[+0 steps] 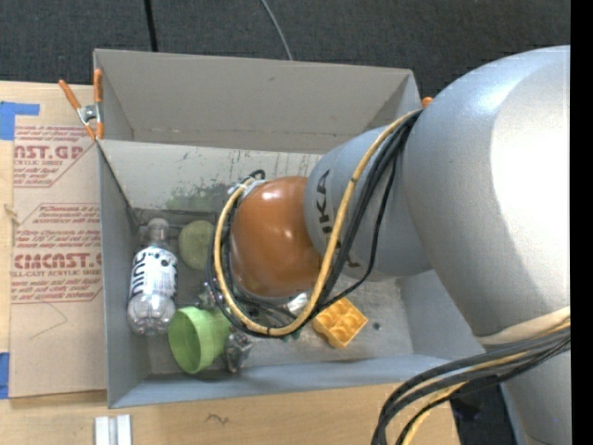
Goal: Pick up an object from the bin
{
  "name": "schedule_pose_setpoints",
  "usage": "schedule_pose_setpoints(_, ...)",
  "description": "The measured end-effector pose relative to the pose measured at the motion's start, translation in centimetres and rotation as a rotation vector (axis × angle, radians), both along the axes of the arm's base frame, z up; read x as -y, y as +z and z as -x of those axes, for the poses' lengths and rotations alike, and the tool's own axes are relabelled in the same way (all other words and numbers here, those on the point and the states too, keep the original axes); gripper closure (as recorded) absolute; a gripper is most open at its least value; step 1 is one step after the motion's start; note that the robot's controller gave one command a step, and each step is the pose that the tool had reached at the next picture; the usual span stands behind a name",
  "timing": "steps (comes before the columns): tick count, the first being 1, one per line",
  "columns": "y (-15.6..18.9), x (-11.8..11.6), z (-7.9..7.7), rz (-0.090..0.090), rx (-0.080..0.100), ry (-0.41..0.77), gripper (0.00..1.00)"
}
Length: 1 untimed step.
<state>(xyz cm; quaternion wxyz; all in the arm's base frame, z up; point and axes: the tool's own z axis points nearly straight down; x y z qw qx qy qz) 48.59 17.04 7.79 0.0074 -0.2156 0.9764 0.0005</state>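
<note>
**Grey metal bin** [118, 276]: centre-left of frame. Entered from the right by the arm [500, 184], with the orange wrist cover [273, 235] over the middle of the floor.

**Jaws:** under the orange cover's lower left edge, low over the floor, largely hidden by cover and cables. Open or closed: cannot tell. Nothing seen gripped.

**Green cup** [196, 339]: lower left of the bin floor, on its side. Mouth turned toward the lower left of the frame, base toward the jaws. Lies just left of the jaws and a little below them, seemingly touching their metalwork. Nearest thing, so judged the likeliest pick. Long axis roughly lower left to upper right; calls, by that reading, for a short shift toward the lower left and a close across the cup's wall.

**Clear plastic bottle** [153, 284]: along the left wall, cap toward the top of the frame, just above and left of the cup.

**Pale green round thing** [195, 244]: above the cup, beside the bottle's neck.

**Yellow ridged block** [340, 323]: lower right of the cover, apart from the cup.
</note>
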Motion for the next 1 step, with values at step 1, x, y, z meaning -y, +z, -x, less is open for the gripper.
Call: schedule_pose_setpoints(1, 0.91, 0.02, 0.08, 0.003, -0.008, 0.0, 1.0)
